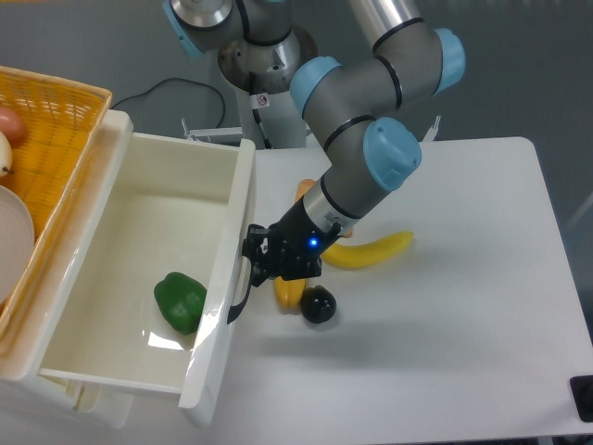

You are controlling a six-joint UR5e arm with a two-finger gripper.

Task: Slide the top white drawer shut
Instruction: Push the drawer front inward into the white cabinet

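The top white drawer [139, 227] stands pulled far out toward the table, a deep glossy tub with a green pepper [181, 301] lying inside. Its flat front panel [225, 306] carries a black arched handle [243, 283]. My gripper [257, 260] is low at the panel's outer face, its black fingers right against the handle's upper end. The fingers look close together with nothing between them, but the frame is too dark and small there to tell their state.
An orange woven basket [56, 102] with food sits on top of the cabinet at the left. On the table just right of the drawer front lie a banana [371, 250], a small yellow item [288, 294], a black ball [319, 306] and an orange piece [304, 190].
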